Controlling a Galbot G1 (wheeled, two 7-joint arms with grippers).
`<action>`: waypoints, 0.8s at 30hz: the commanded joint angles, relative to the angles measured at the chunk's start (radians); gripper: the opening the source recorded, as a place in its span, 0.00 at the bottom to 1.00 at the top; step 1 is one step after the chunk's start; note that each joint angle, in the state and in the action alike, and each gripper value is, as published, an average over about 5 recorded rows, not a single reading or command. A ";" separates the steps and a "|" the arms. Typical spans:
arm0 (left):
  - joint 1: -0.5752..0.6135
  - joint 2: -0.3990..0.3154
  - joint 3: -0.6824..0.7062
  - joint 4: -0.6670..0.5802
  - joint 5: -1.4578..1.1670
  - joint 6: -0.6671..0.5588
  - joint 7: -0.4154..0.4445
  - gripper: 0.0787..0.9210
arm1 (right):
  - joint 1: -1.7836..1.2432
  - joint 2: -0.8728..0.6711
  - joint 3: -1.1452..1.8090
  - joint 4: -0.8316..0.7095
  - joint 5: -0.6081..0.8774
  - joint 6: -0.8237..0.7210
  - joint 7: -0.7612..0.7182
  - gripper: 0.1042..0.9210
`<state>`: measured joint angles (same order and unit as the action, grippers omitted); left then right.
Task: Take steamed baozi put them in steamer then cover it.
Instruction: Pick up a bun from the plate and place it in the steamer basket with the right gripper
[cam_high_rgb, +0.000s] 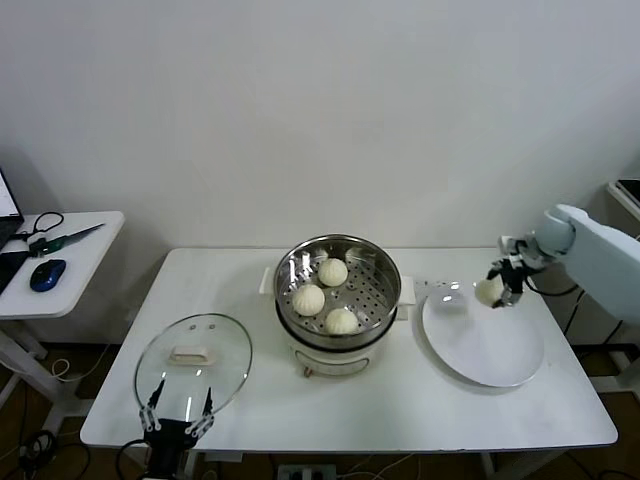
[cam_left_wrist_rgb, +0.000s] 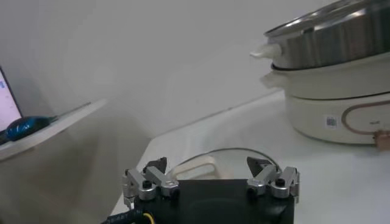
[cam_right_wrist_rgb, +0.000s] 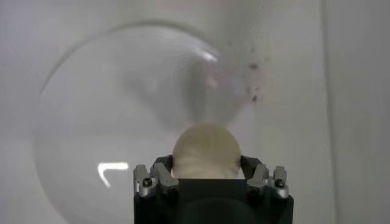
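Above the white plate (cam_high_rgb: 485, 345), beside the steamer (cam_high_rgb: 338, 287), the right hand (cam_high_rgb: 497, 285) is clamped on the last baozi (cam_right_wrist_rgb: 206, 152); three lie in the basket. Squeezed soft dough could slip free mid-carry. The left hand (cam_high_rgb: 176, 418) idles, fingers apart, near the glass lid (cam_high_rgb: 194, 362).

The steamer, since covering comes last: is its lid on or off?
Off. The round shiny steel steamer stands uncovered with three buns inside; the round glass lid lies flat on the white table beside it.
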<state>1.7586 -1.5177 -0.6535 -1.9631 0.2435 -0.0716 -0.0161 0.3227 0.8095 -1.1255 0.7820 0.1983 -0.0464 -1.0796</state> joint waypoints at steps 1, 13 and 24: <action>0.003 0.004 0.009 -0.018 -0.033 0.003 0.004 0.88 | 0.431 0.162 -0.411 0.071 0.473 -0.083 0.001 0.76; -0.008 0.021 0.030 -0.012 -0.037 -0.001 0.006 0.88 | 0.569 0.370 -0.617 0.228 0.773 -0.174 0.055 0.76; -0.004 0.027 0.028 -0.008 -0.051 -0.007 0.007 0.88 | 0.457 0.460 -0.646 0.281 0.698 -0.201 0.104 0.76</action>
<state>1.7541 -1.4932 -0.6248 -1.9740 0.2034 -0.0770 -0.0098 0.7820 1.1629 -1.6788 1.0002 0.8403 -0.2142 -1.0073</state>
